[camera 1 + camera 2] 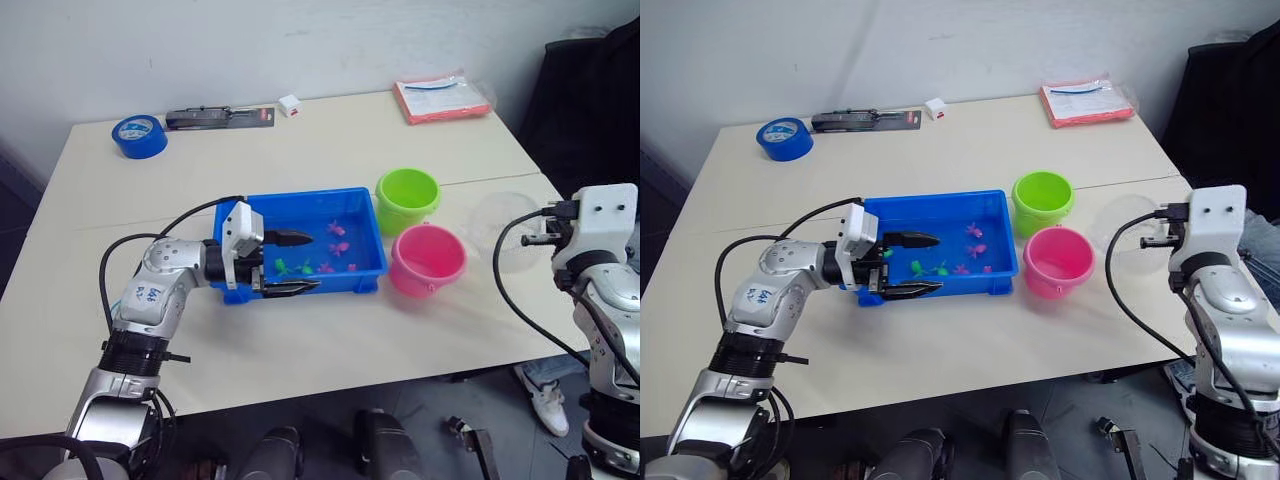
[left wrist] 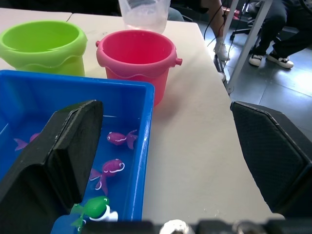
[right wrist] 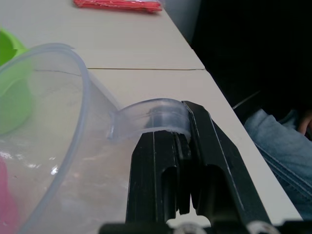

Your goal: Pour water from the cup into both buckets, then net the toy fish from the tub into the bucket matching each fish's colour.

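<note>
cup (image 3: 53,161): lifted off table beside pink bucket (image 1: 428,260), handle pinched in right gripper (image 3: 183,146); left gripper (image 1: 290,263) wide, straddling tub (image 1: 300,205) wall; risk: a jerky lift slops water

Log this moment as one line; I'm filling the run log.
left gripper: open over tub rim | right gripper: fingers shut on cup handle | buckets: upright

A blue tape roll (image 1: 139,136), a black-and-red packaged tool (image 1: 220,117), a small white block (image 1: 290,105) and a red-edged packet (image 1: 442,99) lie along the tabletop's (image 1: 330,150) far edge.
</note>
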